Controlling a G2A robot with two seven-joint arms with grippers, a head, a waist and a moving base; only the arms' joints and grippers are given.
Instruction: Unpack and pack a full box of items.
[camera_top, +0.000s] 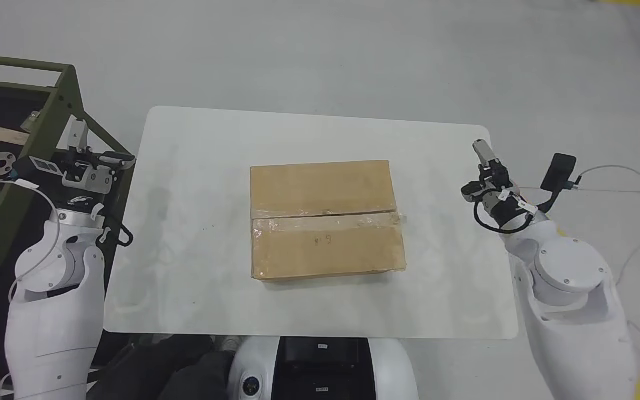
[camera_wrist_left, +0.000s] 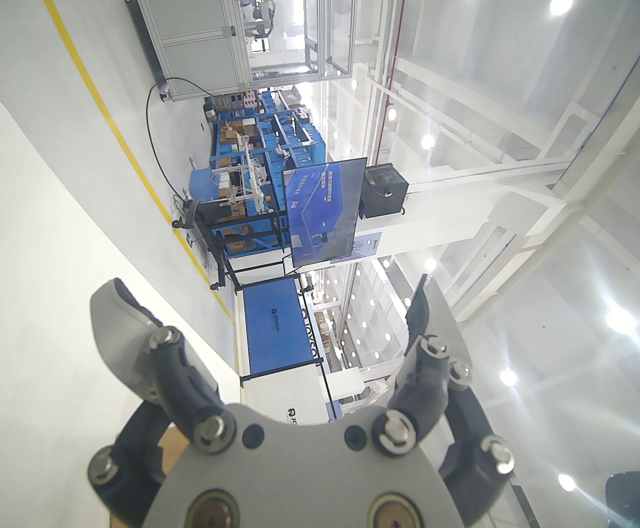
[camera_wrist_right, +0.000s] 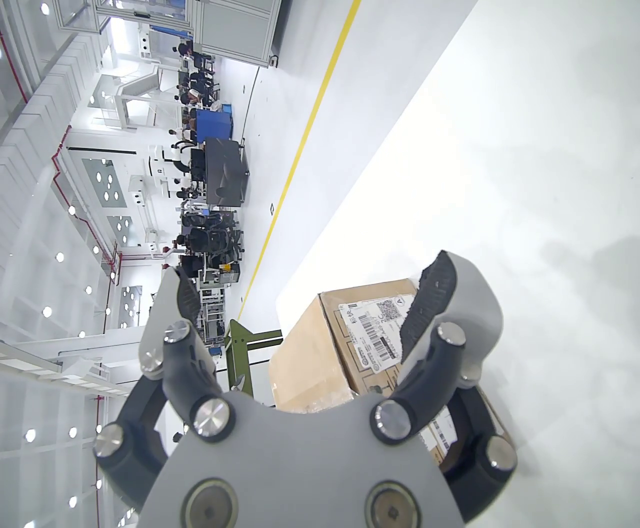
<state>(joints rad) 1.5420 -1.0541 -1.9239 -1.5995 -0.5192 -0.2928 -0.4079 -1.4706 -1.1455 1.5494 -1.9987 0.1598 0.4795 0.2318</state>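
A closed brown cardboard box (camera_top: 325, 220), taped along its top seam, sits in the middle of the white table (camera_top: 190, 260). My left gripper (camera_top: 112, 162) hangs just off the table's left edge, well away from the box; in the left wrist view it (camera_wrist_left: 270, 305) stands open and empty, pointing across the room. My right gripper (camera_top: 484, 160) is over the table's right edge, also apart from the box. In the right wrist view it (camera_wrist_right: 305, 290) is open with nothing held, and the box (camera_wrist_right: 310, 350), with a printed label on its end, lies beyond its fingertips.
A dark green metal rack (camera_top: 60, 90) stands beside the table's left side, near the left arm; its frame (camera_wrist_right: 240, 345) shows behind the box. A small black device (camera_top: 560, 170) with a cable sits off the table's right edge. Bare tabletop surrounds the box.
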